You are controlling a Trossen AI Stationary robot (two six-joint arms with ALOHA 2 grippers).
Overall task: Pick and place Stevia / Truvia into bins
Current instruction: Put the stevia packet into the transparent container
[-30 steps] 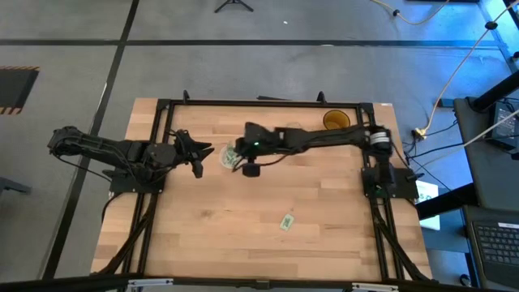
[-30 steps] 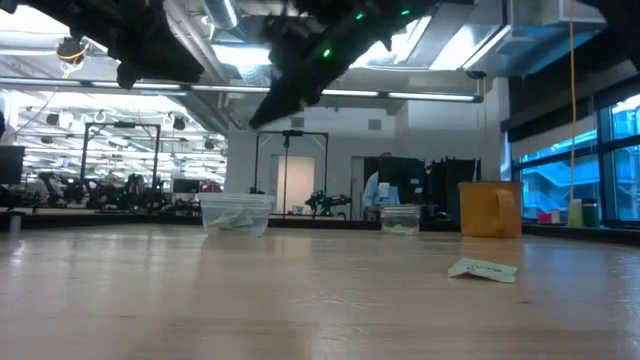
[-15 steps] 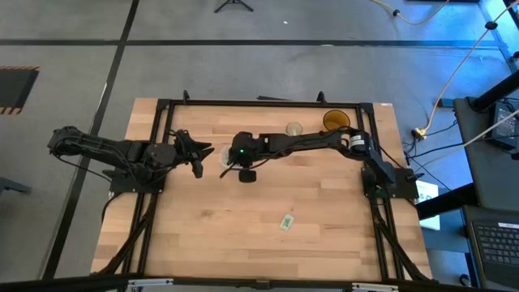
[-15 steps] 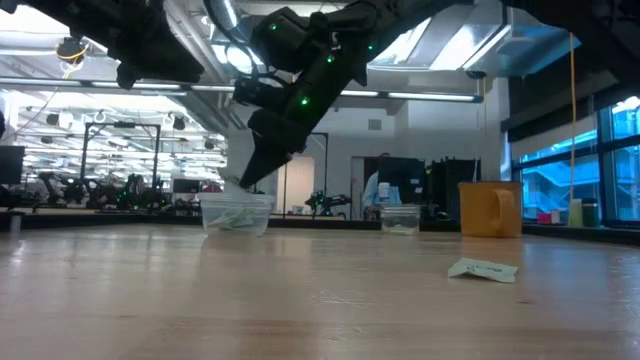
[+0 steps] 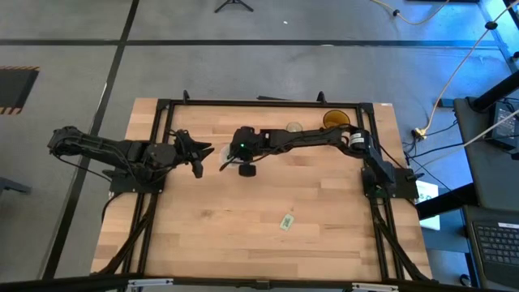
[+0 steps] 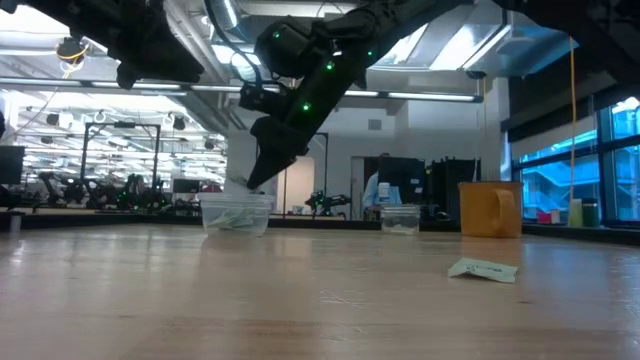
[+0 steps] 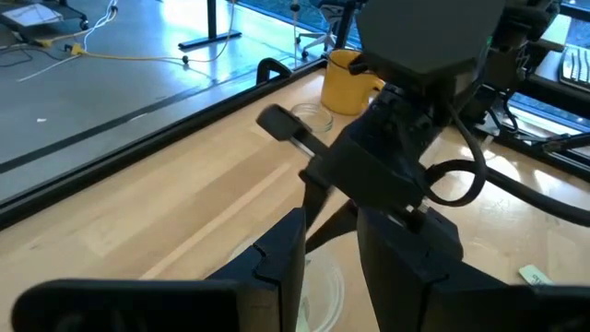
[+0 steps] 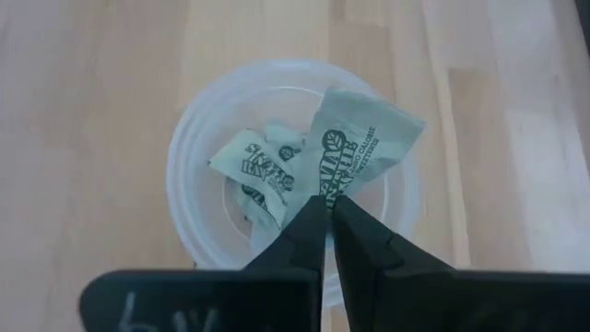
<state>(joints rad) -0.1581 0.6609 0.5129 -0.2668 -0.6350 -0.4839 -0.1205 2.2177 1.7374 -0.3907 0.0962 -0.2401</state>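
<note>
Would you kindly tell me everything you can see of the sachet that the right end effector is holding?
The held sachet is a small, flat, pale green paper packet with dark printed lettering, slightly creased. The right end effector pinches one end of it between its shut fingers, so it hangs tilted directly over the clear plastic cup. Other sachets already lie inside the cup below it; whether it touches them cannot be told.
</note>
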